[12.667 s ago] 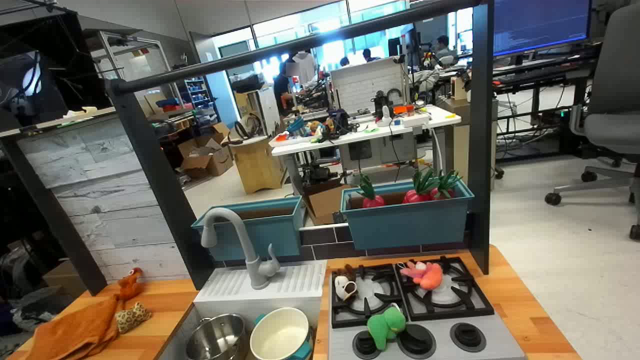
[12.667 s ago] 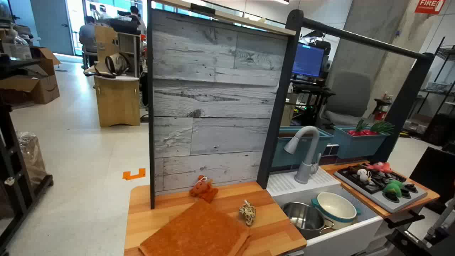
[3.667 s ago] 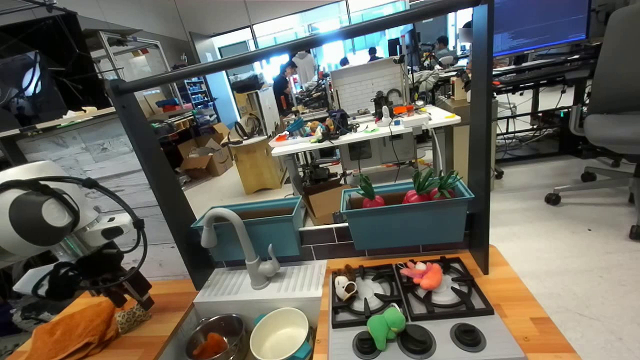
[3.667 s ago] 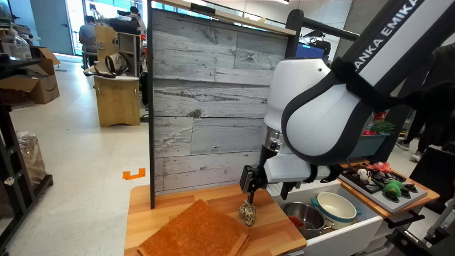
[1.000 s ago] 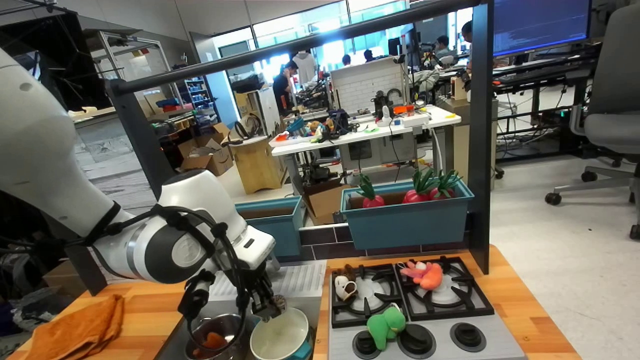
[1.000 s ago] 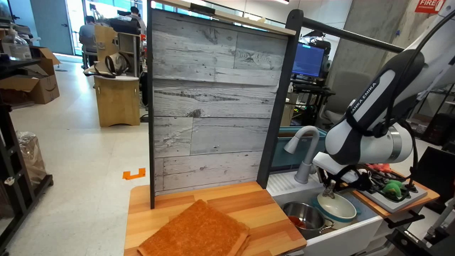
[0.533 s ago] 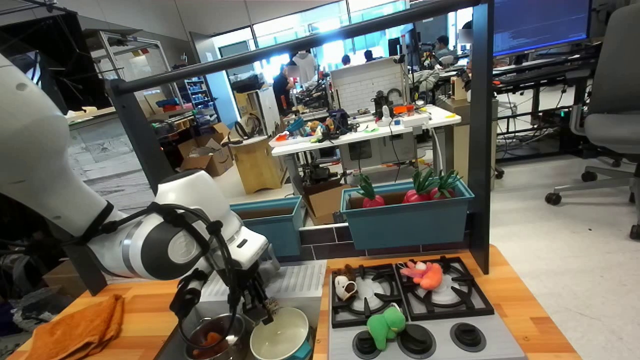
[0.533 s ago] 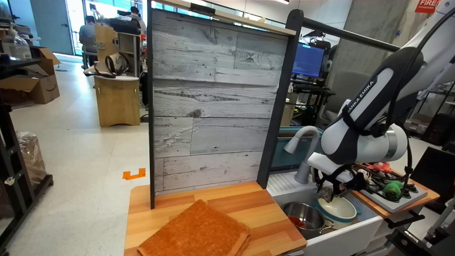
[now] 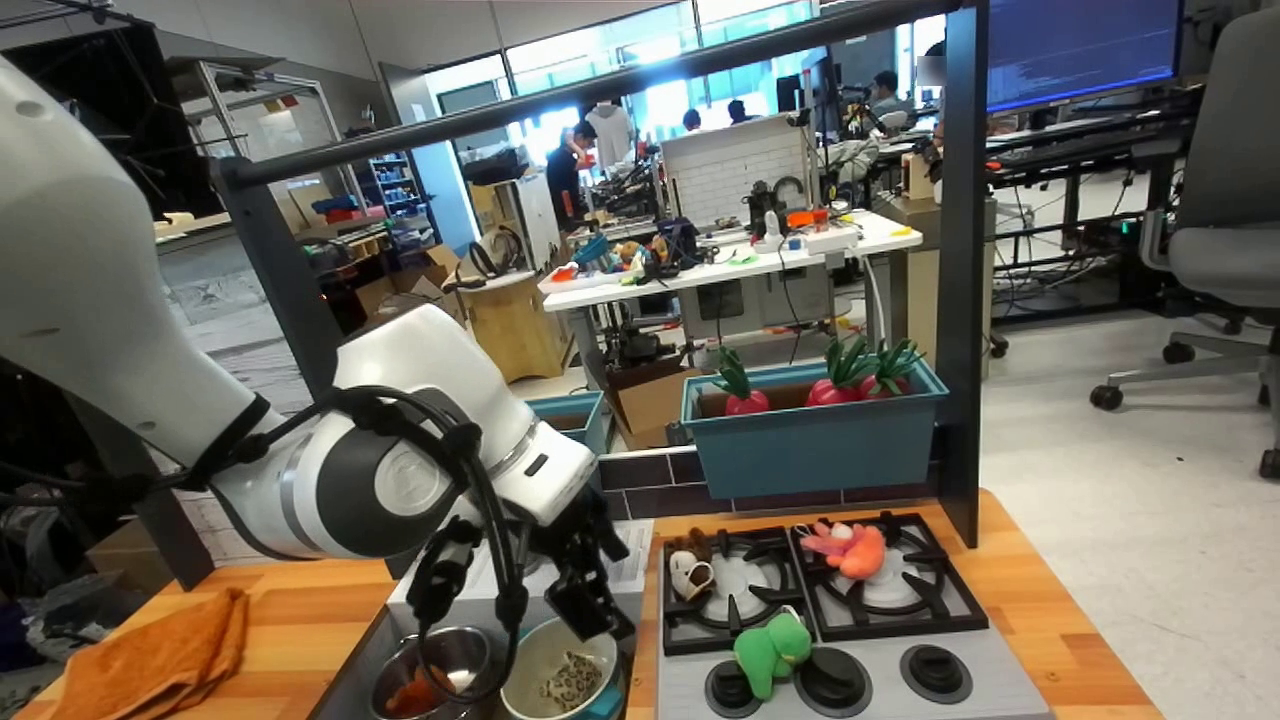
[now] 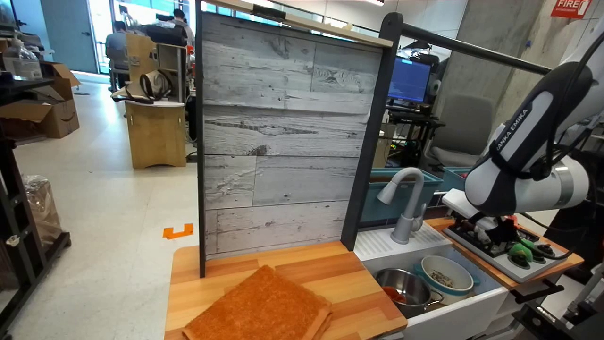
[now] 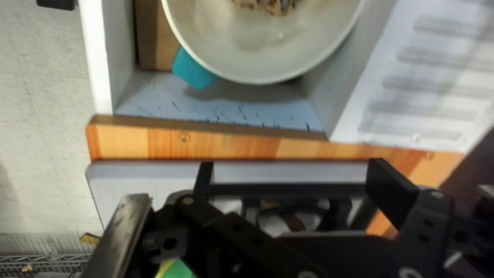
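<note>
Nearest in the wrist view, the gripper [image 11: 290, 166] is hanging released, its jaws standing wide apart with a stove grate [image 11: 285, 190] showing between. Farther off, toward twelve o'clock, a cream pot [image 11: 251, 65] is sitting in the sink [image 11: 251, 112], and a leopard-print toy [image 11: 270, 5] (only partly showing here) is lying inside it, clear of the gripper.

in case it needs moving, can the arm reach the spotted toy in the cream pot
Probably yes: the fingers stand open and empty, and the spotted toy lies uncovered in the cream pot.
</note>
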